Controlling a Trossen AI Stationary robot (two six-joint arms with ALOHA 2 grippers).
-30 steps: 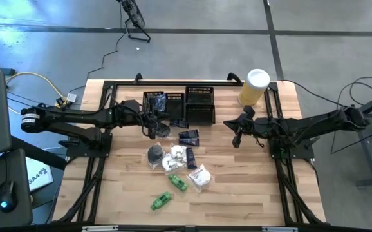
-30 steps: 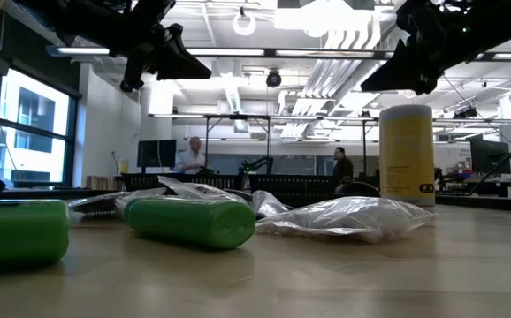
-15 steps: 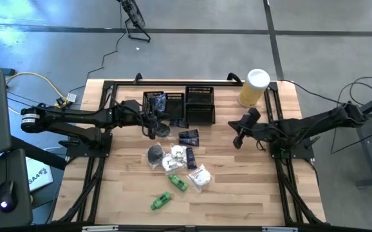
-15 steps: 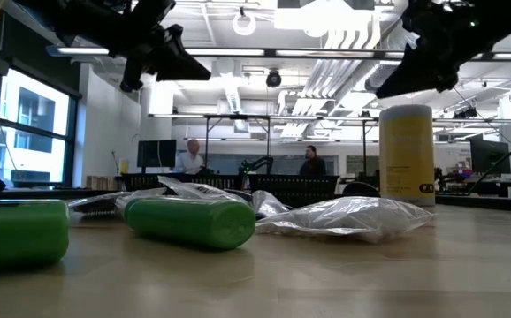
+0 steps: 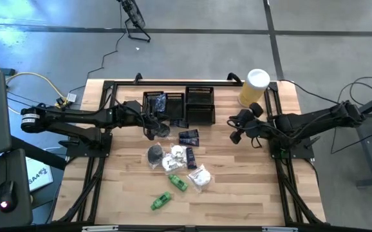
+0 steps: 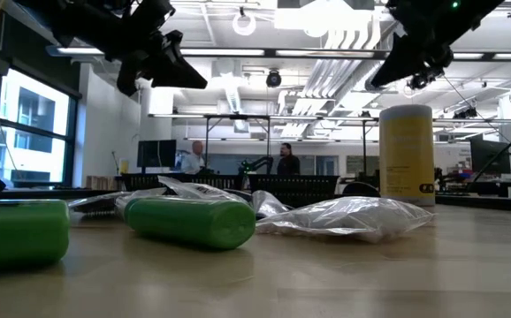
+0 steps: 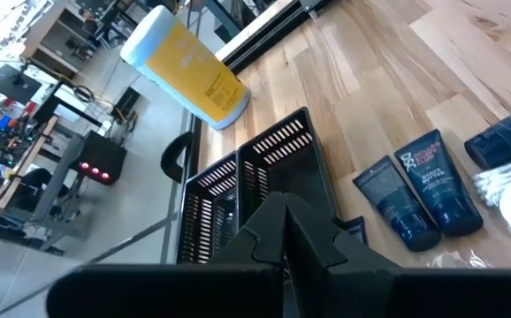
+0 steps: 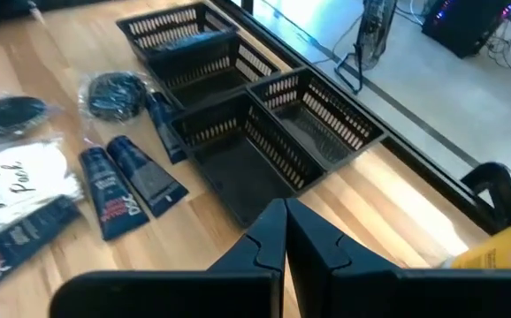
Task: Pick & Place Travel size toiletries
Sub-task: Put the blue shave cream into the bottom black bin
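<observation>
Worktop (image 5: 237, 187): light wood, plank-striped grain. Four mesh trays (image 5: 199, 103): black, slotted walls. Cylinder (image 5: 253, 88): yellow body, white lid. Four tubes (image 5: 188, 136): dark navy with white lettering. Two green tubes (image 5: 161, 201) toward the front edge. Sachets (image 5: 199, 178): white, crinkled. Round piece (image 5: 154, 153): black under clear wrap. Both arms and their pincers: matt black

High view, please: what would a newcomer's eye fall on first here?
The tall yellow cylinder with a white lid at the table's far right corner stands out. Next come the four black mesh trays at the far edge, then the scattered green tubes and white sachets mid-table.
</observation>
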